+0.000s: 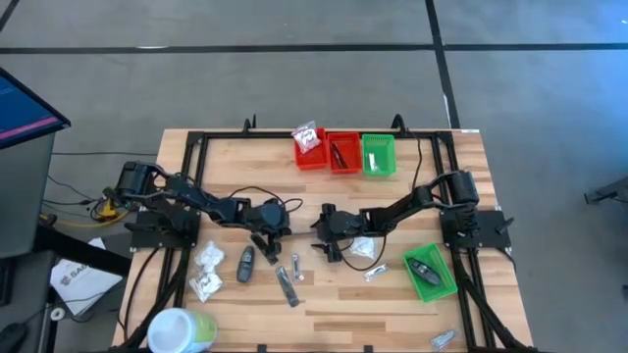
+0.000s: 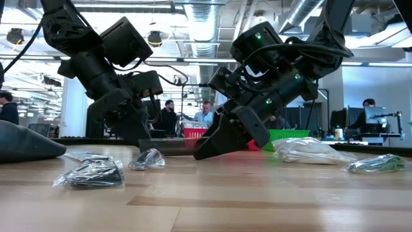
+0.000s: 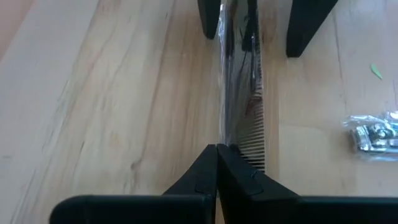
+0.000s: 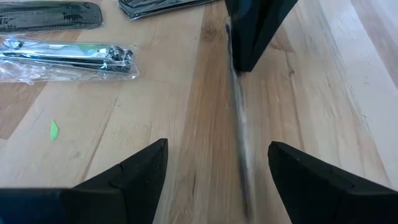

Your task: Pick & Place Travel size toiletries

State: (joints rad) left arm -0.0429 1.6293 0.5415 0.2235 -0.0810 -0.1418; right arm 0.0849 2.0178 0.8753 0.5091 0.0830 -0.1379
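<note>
A black comb in a clear plastic sleeve [image 3: 239, 93] stretches between my two grippers near the middle of the table. My left gripper [image 3: 216, 152] is shut on its near end. The comb's far end reaches between the fingers of my right gripper [image 4: 217, 168], which stands open around it without touching; there the comb [image 4: 239, 124] shows edge-on. From above, my left gripper [image 1: 280, 221] and right gripper [image 1: 319, 224] face each other. More toiletries lie loose: white packets [image 1: 206, 270], a dark oval [image 1: 245, 263], wrapped metal pieces [image 1: 287, 282]. My left gripper pinches the comb's end [image 3: 239, 149] between its two fingers, sleeve and all. The fingers slant down from the table's left side and lie along the comb. The comb stands on edge, teeth to one side, and runs about level just over the table top toward my right gripper.
Two red bins [image 1: 312, 149] [image 1: 342, 153] and a green bin [image 1: 378, 155] line the far edge. Another green bin [image 1: 429, 273] with a dark item sits near right. A big white-and-green tub [image 1: 182, 328] stands near left. A wrapped packet [image 1: 363, 250] lies by my right gripper.
</note>
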